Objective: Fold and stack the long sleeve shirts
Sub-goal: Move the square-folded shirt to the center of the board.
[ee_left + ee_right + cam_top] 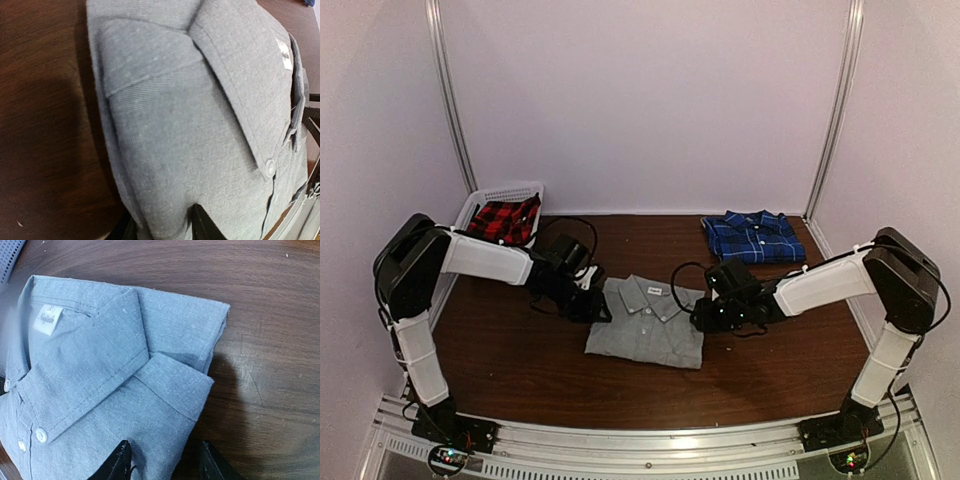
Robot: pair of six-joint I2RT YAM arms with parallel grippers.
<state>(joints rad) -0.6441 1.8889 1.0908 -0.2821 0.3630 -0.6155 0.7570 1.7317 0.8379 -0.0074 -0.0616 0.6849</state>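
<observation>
The light grey shirt [645,320] lies folded, collar up, in the middle of the table; it also shows in the left wrist view [200,125] and the right wrist view [100,380]. The dark blue plaid shirt [753,237] lies folded at the back right. My left gripper [592,305] is at the grey shirt's left shoulder edge, its fingers closing around the folded fabric [162,227]. My right gripper [703,318] is at the shirt's right shoulder edge, open, with the fold's edge and bare table between the fingers [165,462].
A white basket [505,190] at the back left holds a red and black plaid cloth [505,220]. The brown table [520,370] is walled on three sides. A metal rail runs along the near edge.
</observation>
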